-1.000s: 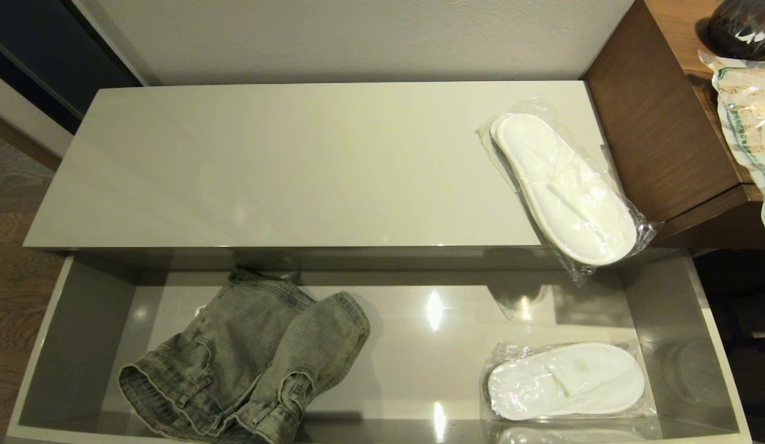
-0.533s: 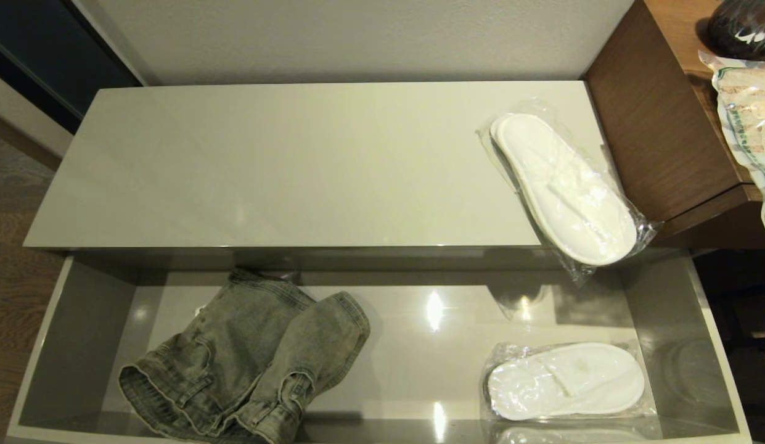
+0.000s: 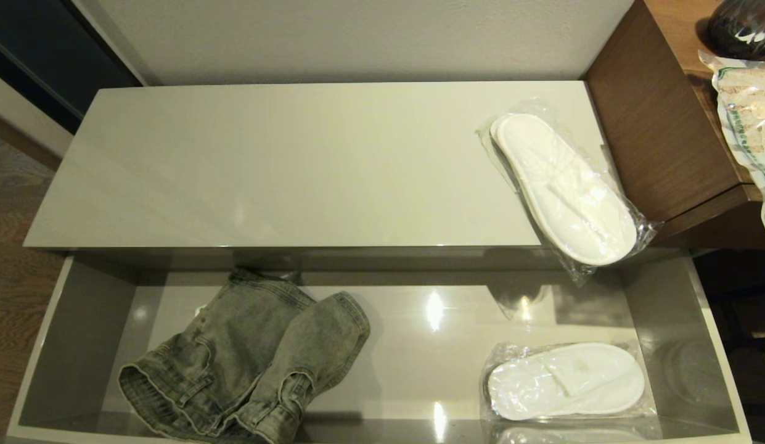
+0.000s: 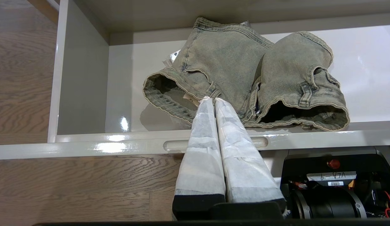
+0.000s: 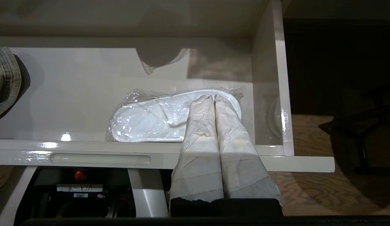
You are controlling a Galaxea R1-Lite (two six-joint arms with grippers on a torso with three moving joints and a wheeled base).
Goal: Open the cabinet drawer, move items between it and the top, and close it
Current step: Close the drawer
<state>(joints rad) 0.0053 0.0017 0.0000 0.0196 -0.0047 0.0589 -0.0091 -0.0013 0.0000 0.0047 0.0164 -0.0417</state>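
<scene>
White slippers, two wrapped packs: one (image 3: pixel 566 188) on the top (image 3: pixel 283 166), one (image 3: pixel 565 381) in my open drawer (image 3: pixel 74 345) beside one faded denim garment (image 3: pixel 246 357); both tools, left (image 4: pixel 212 99) and right (image 5: pixel 212 97), closed, empty

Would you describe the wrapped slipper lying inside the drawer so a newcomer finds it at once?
Look into the open cabinet drawer below the glossy top. The slipper in the drawer lies flat at its right end, opposite the denim garment. Unlike the slipper on the top, it overhangs nothing.
</scene>
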